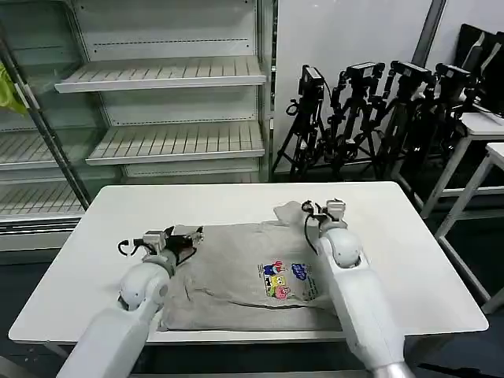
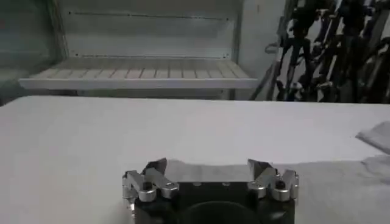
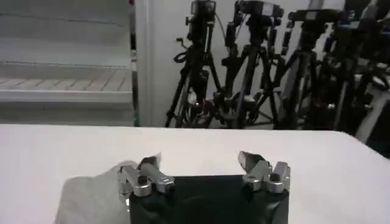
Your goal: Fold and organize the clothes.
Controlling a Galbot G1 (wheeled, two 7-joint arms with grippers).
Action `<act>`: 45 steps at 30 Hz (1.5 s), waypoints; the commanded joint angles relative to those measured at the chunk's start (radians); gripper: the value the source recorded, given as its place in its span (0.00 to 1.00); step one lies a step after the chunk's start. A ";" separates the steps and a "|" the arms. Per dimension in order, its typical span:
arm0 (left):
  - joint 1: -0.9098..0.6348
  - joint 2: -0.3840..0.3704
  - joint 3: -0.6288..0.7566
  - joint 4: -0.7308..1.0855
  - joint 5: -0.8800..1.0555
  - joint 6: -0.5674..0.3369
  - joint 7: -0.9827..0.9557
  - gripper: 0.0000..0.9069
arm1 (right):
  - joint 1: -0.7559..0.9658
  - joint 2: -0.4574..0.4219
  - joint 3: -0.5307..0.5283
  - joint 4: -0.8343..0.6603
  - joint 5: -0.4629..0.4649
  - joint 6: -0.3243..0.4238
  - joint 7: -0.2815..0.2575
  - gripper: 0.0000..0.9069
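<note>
Your worktop (image 1: 409,236): white, rounded corners, bare surface toward 2 o'clock and 9 o'clock. Beyond it, 11 o'clock: white shelving unit (image 1: 169,75) with slatted shelves, all bare; same shelves (image 2: 137,72) visible from left wrist view. Yellow-green cloth (image 1: 9,90) at 10 o'clock, far edge, hanging near glass panel. At 1 o'clock: cluster of black tripods (image 1: 370,118) carrying cameras, standing on floor against white wall; you see them also from right wrist view (image 3: 256,67). Second white table (image 1: 480,130) at 3 o'clock, to the right of tripods.
</note>
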 commanded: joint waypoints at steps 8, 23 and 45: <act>-0.083 0.019 0.040 0.134 -0.018 0.003 0.009 0.07 | 0.080 0.034 -0.029 -0.216 -0.002 -0.011 -0.015 0.30; 0.009 0.029 0.029 0.062 -0.024 0.003 0.043 0.07 | 0.004 0.025 -0.031 -0.146 0.063 -0.013 -0.008 0.00; 0.071 0.047 -0.024 -0.100 -0.054 -0.092 0.054 0.07 | -0.072 0.026 -0.019 0.028 0.130 0.288 0.025 0.00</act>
